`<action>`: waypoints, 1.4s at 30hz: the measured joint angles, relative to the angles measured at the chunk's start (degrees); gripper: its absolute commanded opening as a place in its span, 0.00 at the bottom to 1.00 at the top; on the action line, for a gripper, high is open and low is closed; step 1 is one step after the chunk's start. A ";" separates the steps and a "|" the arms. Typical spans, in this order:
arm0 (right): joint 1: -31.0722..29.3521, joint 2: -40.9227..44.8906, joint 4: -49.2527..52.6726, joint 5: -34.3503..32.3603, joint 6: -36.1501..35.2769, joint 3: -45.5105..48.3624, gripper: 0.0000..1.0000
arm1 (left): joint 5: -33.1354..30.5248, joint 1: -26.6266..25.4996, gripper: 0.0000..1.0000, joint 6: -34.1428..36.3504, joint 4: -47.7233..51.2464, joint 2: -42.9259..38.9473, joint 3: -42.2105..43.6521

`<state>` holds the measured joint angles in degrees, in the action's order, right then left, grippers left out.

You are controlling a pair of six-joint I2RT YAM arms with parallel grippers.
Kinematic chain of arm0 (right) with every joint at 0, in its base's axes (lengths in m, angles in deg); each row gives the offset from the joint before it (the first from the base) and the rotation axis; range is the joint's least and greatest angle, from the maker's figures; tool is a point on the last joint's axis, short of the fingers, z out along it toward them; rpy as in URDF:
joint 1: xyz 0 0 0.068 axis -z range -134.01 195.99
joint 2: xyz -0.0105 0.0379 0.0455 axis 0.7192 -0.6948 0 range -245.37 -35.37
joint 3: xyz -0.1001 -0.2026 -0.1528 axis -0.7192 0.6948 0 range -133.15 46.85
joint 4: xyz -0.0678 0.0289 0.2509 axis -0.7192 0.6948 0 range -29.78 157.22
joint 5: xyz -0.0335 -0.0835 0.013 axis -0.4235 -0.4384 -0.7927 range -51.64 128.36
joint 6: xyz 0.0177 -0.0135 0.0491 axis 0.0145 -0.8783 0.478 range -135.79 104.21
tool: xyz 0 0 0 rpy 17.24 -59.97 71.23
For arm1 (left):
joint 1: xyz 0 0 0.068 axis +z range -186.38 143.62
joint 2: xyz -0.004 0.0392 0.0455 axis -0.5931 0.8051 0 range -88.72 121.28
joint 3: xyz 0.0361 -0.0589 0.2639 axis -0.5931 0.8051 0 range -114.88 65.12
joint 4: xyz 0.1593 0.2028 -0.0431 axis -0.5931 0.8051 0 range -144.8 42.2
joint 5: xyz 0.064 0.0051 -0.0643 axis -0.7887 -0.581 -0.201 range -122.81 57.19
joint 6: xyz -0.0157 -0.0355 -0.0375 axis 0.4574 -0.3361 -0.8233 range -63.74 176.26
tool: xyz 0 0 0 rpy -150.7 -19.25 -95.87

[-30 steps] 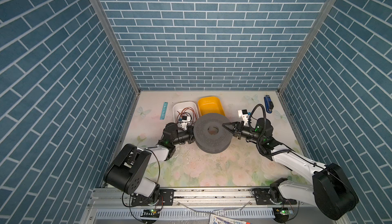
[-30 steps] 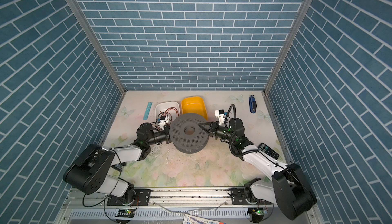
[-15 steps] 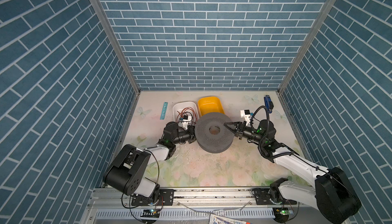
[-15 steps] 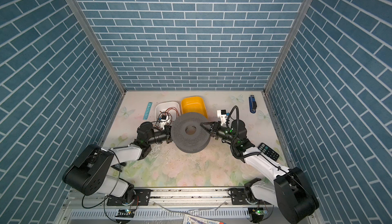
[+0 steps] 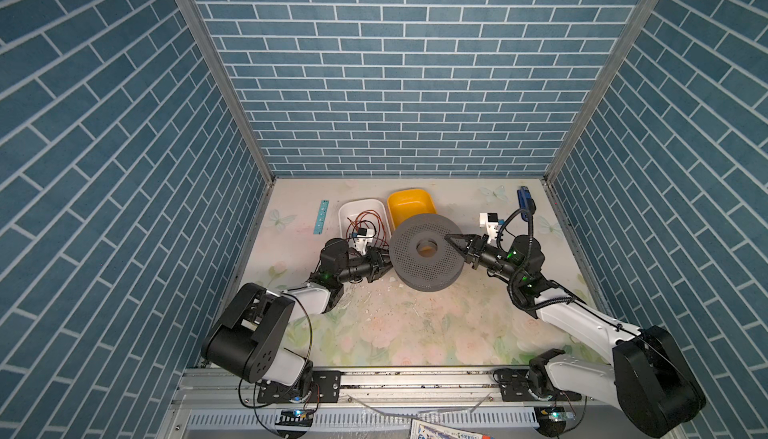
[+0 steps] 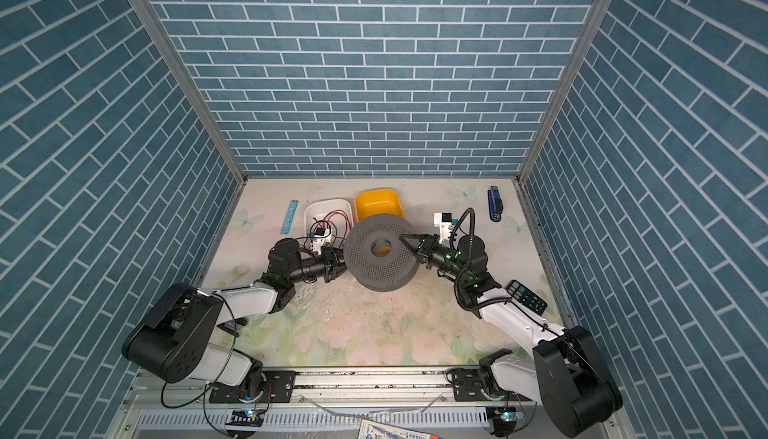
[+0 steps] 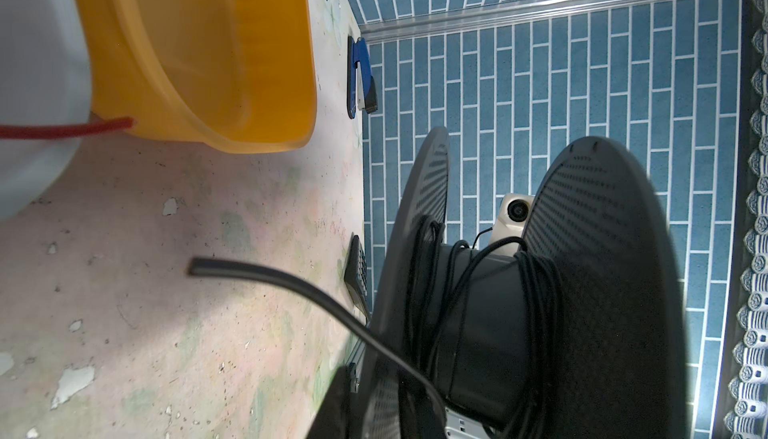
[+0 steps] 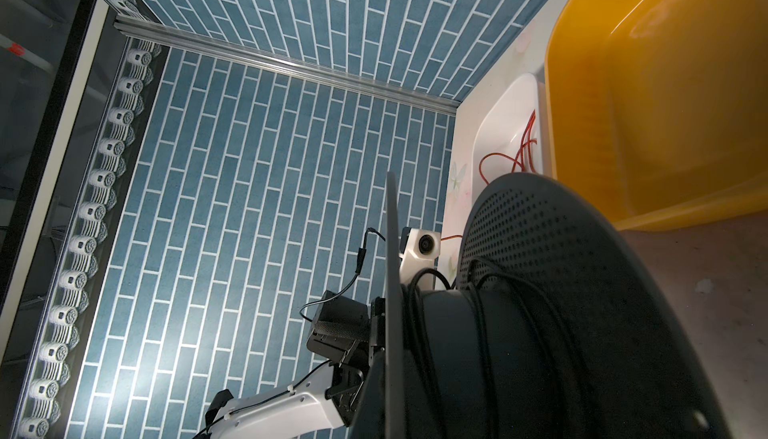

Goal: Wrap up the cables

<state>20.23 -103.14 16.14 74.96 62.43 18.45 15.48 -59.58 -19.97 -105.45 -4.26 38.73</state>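
Cable part-wound on the spool, tail end loose by the left fingers.

The right gripper (image 5: 449,239) is pinched shut on the top flange of the spool (image 5: 411,268), its tip near the hub hole. The left gripper (image 5: 385,267) sits at the opposite rim, and I cannot tell whether its jaws are gripping anything. To do this step well, I judge the right should hold the flange steady while the left takes the tail close to its tip and lays it between the flanges under light tension, because the turns there sit loose and crossed. The cable (image 7: 419,291) wraps the hub between the flanges. Its free end (image 7: 249,273) arcs out past the lower flange, close by the left fingers. The spool is held up over the middle of the worktop (image 5: 415,333), just before the tub (image 5: 409,208) and tray (image 5: 345,212).
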 measured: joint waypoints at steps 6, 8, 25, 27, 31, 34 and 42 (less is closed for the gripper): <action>0.33 -0.26 -1.07 -0.13 0.00 0.31 0.00 | 0.46 0.02 0.26 -0.02 -0.24 0.44 0.04; 0.52 -0.44 -1.68 -0.17 0.04 0.61 0.00 | 0.66 0.02 0.29 -0.02 -0.26 0.46 0.07; 1.36 -2.49 -7.58 -0.83 5.46 4.76 0.00 | 0.87 0.33 0.32 -0.04 -2.27 3.37 0.72; 1.40 -2.58 -8.22 -1.09 5.84 5.40 0.00 | 0.87 0.33 0.32 -0.04 -2.73 3.93 0.72; 1.42 -3.67 -9.94 -1.68 7.06 6.62 0.00 | 0.87 0.35 0.32 -0.04 -3.37 5.53 0.72; 1.44 -4.48 -10.86 -1.97 7.54 7.21 0.00 | 0.85 0.35 0.31 -0.04 -3.85 6.71 0.74; 1.44 -4.74 -12.02 -2.49 7.58 8.83 0.00 | 0.85 0.35 0.30 -0.02 -5.55 9.55 0.87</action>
<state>21.68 -107.88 4.12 72.47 70.01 27.28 16.34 -59.23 -19.99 -111.01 5.29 39.60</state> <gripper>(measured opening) 0.065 0.305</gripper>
